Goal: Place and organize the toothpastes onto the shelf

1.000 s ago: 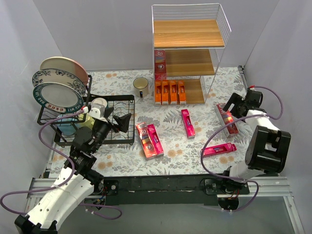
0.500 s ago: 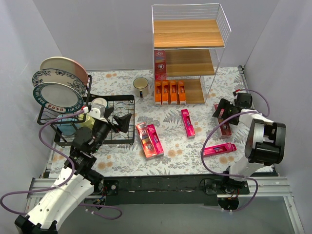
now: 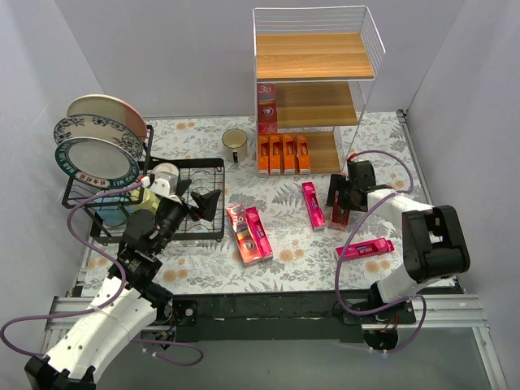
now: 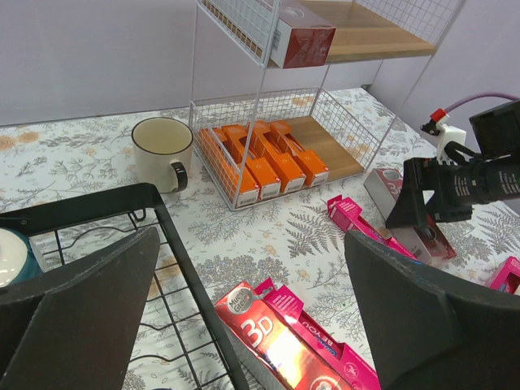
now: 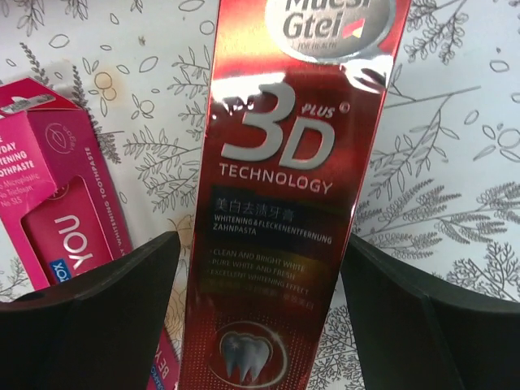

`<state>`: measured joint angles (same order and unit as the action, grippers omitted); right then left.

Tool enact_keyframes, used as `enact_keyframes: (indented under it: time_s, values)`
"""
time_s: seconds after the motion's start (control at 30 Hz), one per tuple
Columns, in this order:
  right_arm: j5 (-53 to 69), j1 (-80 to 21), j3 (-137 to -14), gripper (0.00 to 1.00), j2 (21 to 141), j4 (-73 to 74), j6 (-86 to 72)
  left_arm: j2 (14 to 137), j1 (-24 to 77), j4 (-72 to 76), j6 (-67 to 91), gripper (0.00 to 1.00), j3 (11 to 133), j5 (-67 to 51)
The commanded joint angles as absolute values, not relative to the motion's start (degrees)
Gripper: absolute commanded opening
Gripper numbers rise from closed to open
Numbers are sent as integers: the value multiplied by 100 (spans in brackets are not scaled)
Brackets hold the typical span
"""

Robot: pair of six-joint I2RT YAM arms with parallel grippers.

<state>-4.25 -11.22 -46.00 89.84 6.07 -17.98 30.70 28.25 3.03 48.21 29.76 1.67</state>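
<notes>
The shelf [image 3: 317, 57] stands at the back. Several orange cartons [image 3: 283, 154] sit on its bottom tier and a red carton [image 3: 266, 106] stands on the middle tier. My right gripper [image 3: 345, 193] is shut on a red 3D carton [image 5: 284, 203], just right of a pink carton [image 3: 313, 205] that also shows in the right wrist view [image 5: 57, 195]. A red carton [image 3: 240, 234] and a pink one [image 3: 258, 231] lie side by side at centre. Another pink carton [image 3: 365, 249] lies front right. My left gripper [image 3: 203, 203] is open and empty over the dish rack.
A black wire dish rack [image 3: 203, 166] holding plates [image 3: 97, 146] and a cup stands at the left. A mug [image 3: 235, 145] stands left of the shelf. Grey walls close in both sides.
My right gripper has moved left from the table's right edge with the red 3D carton, ending beside the pink carton in front of the shelf. The left arm has not moved.
</notes>
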Motion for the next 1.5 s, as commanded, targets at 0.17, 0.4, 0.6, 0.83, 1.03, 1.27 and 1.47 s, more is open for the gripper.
enact_keyframes:
  time_s: [0.17, 0.4, 0.6, 0.83, 1.03, 1.27, 1.47]
  values:
    - [-1652, -1661, -3947, 88, 8096, 817, -2100, 3129, 2830, 255, 4772, 98, 3146, 132]
    - [-1670, -2039, -3305, 86, 7515, 590, -2285, 3129, 2830, 255, 4772, 98, 3155, 105]
    - [-1757, -2083, -2716, 72, 7225, -104, -2320, 3138, 2830, 255, 4764, 98, 3155, 123]
    - [-2047, -2250, -2575, 63, 6892, -176, -2382, 3190, 2839, 255, 4764, 98, 3138, 149]
    - [-1960, -2434, -2680, 51, 5882, 350, -2197, 3296, 2830, 272, 4764, 98, 3146, 97]
    - [-1496, -2531, -3427, 43, 4677, 1458, -1688, 3427, 2830, 299, 4755, 98, 3155, 97]
    - [-1143, -2531, -4647, 42, 4341, 2004, -1223, 3445, 2830, 316, 4755, 98, 3155, 97]
